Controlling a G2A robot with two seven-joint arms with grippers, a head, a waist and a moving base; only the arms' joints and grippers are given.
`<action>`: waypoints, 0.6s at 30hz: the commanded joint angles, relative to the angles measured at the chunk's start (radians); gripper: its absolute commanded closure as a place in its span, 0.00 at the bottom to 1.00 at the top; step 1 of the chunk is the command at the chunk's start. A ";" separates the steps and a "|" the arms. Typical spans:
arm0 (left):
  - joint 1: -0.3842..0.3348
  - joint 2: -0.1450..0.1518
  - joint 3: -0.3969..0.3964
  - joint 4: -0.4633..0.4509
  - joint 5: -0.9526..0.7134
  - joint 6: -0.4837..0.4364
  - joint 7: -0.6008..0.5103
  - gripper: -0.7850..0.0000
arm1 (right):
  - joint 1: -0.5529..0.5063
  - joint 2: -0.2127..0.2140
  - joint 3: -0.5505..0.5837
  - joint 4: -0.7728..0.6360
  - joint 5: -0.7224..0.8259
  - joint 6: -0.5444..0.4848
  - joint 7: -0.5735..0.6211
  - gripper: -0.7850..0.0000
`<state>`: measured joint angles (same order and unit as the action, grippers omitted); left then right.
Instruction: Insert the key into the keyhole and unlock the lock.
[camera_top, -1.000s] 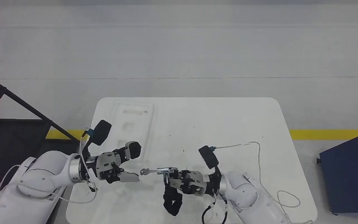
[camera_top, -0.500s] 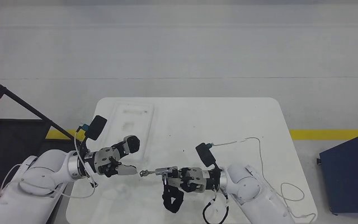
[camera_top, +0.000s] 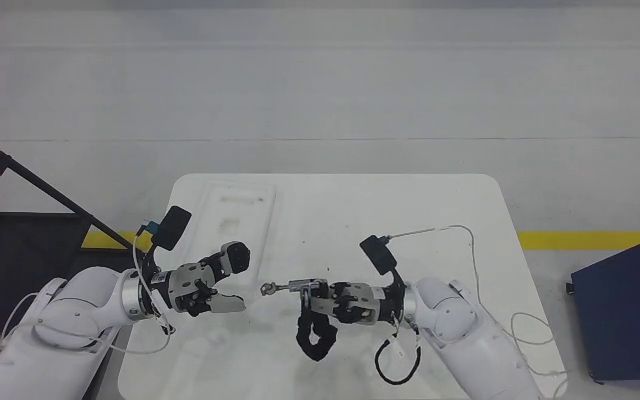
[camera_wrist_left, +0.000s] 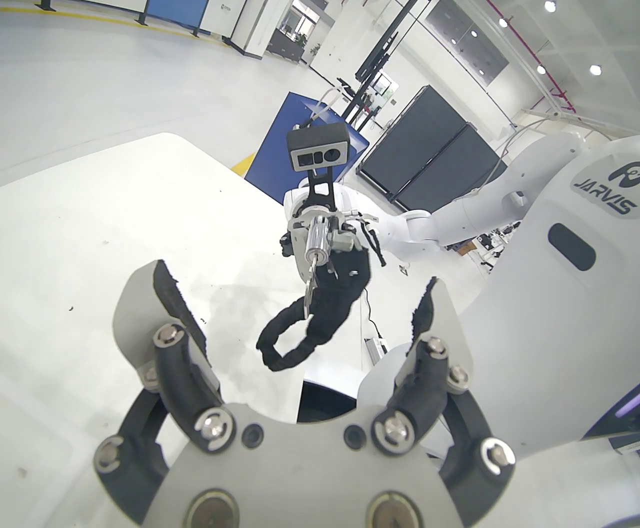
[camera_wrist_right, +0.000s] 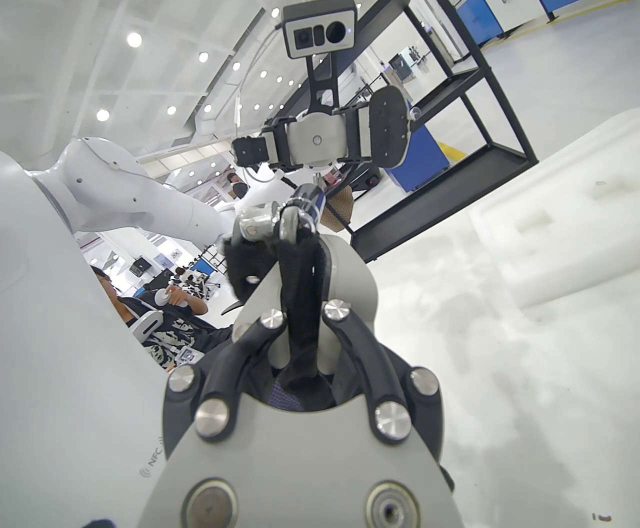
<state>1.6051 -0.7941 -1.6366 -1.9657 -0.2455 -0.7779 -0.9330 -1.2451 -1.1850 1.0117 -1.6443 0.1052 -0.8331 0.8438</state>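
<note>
Top view: the left gripper (camera_top: 238, 283) is over the near left part of the table (camera_top: 430, 215), fingers spread wide, nothing between them. The right gripper (camera_top: 328, 299) is near it, toward the table's middle, closed on the lock (camera_top: 301, 288). The lock's silver end points at the left gripper. The key (camera_top: 268, 289) protrudes from that end; its head lies between the two grippers, apart from the left fingers. The lock's black cable (camera_top: 316, 340) hangs in a loop beside the right gripper. A white tray (camera_top: 238, 213) lies on the far left part of the table, apart from the right gripper only. Left wrist view: the left gripper (camera_wrist_left: 300, 305) is fully open and empty, its padded fingers (camera_wrist_left: 167, 295) set well apart. Beyond them the lock (camera_wrist_left: 318, 240) faces the camera end-on, raised above the table, with the key (camera_wrist_left: 310, 287) projecting from its end face and the cable (camera_wrist_left: 300, 340) looped beneath. Right wrist view: the right gripper (camera_wrist_right: 300, 247) has its fingers pressed together on the cable (camera_wrist_right: 300, 295); the lock's silver end (camera_wrist_right: 256, 225) sits just past the fingertips. The left gripper (camera_wrist_right: 325, 140) faces it from farther off, one dark pad (camera_wrist_right: 390, 125) turned toward the camera. The tray (camera_wrist_right: 555, 220) rests on the table beside them.
</note>
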 joint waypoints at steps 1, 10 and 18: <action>0.000 0.000 0.000 0.000 0.000 0.000 0.000 0.00 | 0.002 0.004 0.001 -0.003 0.019 0.007 0.026 1.00; 0.000 0.000 0.000 0.000 0.000 0.000 0.000 0.00 | 0.004 0.011 -0.005 -0.011 0.080 0.014 0.062 1.00; 0.001 -0.005 0.032 -0.045 0.085 -0.014 0.025 0.11 | 0.004 0.011 -0.005 -0.011 0.080 0.014 0.062 1.00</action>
<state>1.6067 -0.7983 -1.6091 -2.0088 -0.1678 -0.7878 -0.9100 -1.2407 -1.1745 1.0064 -1.6553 0.1854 -0.8191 0.9054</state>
